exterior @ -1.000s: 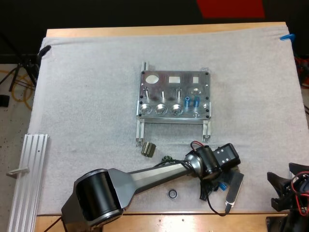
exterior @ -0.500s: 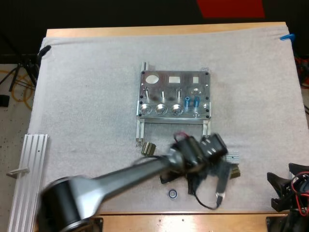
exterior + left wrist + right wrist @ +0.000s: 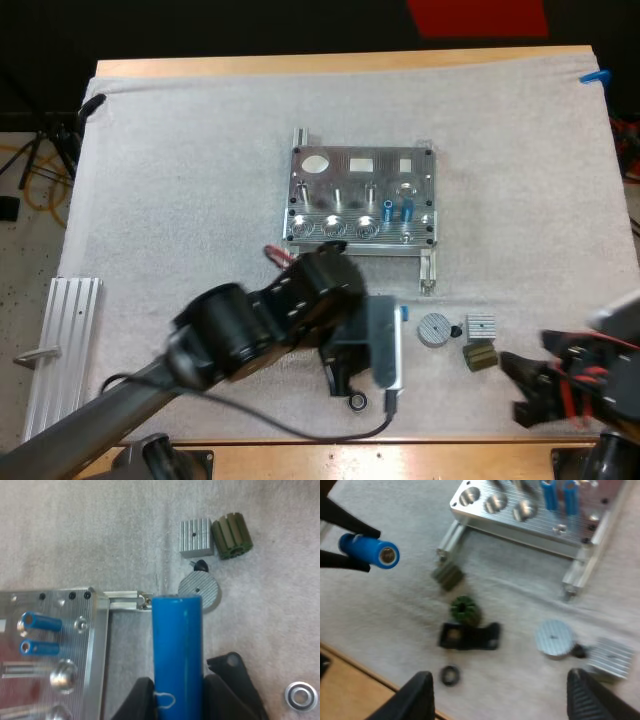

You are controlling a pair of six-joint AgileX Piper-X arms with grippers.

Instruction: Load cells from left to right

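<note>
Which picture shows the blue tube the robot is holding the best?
The left wrist view: the blue cylinder is big and close, pinched in the left gripper. The right wrist view has it small and far, end toward the camera. In the high view the left arm lies over it.

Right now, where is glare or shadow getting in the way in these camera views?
High view: the silver metal fixture throws bright spots off three round recesses on its near edge. Left wrist view: a pale streak runs down the bright blue cylinder clamped in the left gripper; the round grey disc casts a soft shadow. Right wrist view: the same recesses glare.
</note>
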